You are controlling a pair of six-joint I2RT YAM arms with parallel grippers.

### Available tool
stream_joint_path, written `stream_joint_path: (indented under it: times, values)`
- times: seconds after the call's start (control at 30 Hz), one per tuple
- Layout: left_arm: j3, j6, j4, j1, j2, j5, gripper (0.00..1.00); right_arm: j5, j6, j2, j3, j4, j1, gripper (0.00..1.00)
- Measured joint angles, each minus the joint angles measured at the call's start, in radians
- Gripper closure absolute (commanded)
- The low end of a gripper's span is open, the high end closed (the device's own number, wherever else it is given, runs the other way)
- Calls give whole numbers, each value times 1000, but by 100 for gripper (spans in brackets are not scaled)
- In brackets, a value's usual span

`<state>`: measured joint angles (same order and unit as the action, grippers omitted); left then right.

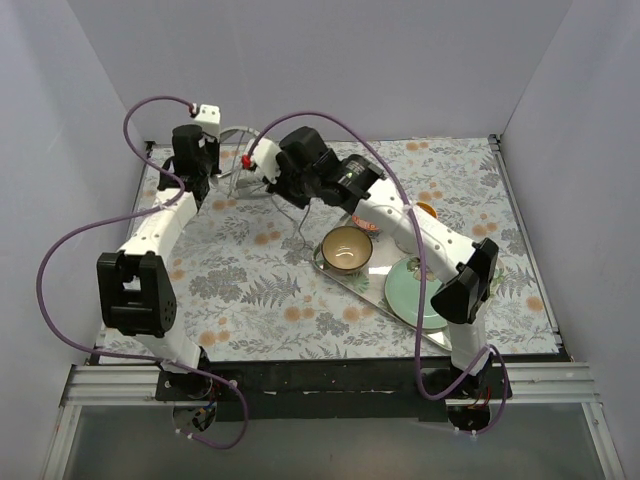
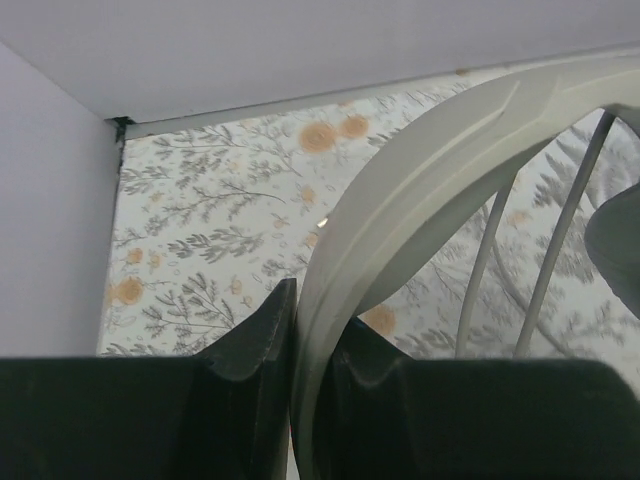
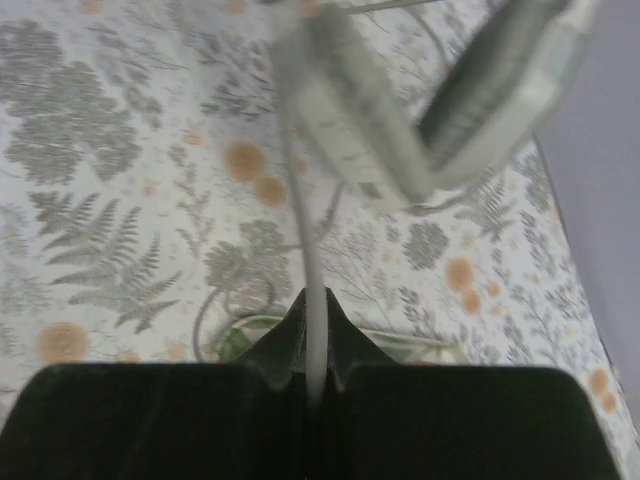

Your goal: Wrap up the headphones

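Winding tip: left end effector [image 2: 315,335] pinching headband [image 2: 420,170], right end effector [image 3: 316,325] pinching cable [image 3: 306,250]; hold tension, loop round headband evenly.

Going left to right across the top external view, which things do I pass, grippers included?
left gripper → headphones → right gripper → bowl → green plate

Fern-and-flower-print table [image 1: 250,290], a white tray [image 1: 372,298] toward its right
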<state>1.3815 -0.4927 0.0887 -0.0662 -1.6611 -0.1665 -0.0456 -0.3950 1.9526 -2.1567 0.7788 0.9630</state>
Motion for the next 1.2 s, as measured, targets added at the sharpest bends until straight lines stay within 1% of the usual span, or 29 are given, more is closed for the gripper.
stream_joint_path:
  times: [0.13,0.2,0.33,0.4,0.47,0.6,0.87,0.97,1.07,1.13,1.2]
  values:
    - [-136,107,-15,-48,105,83,100,-90,-19,0,-22,8,-76,99]
    - [-185,161,-11,-83,178,126,100,-107,-29,1,-24,8,-113,99]
    - [-245,239,-16,-161,309,164,100,-77,-24,18,-60,5,-161,99]
    - [-251,251,-10,-193,341,172,100,-51,-19,24,-69,1,-184,99]
    - [-247,250,-2,-220,349,172,100,-23,-10,24,-69,-4,-200,99]
    - [-236,227,49,-229,325,168,100,10,15,23,-50,-56,-208,99]
    - [-224,163,116,-236,309,190,100,-26,50,21,6,-132,-206,99]
    - [-214,142,141,-237,314,214,100,-36,57,1,75,-186,-216,99]
    - [-213,127,162,-238,328,231,100,-29,63,-46,192,-252,-236,99]
    - [-209,115,180,-243,338,245,100,1,72,-79,266,-291,-254,99]
    - [-200,108,197,-245,347,259,100,64,81,-109,325,-342,-277,99]
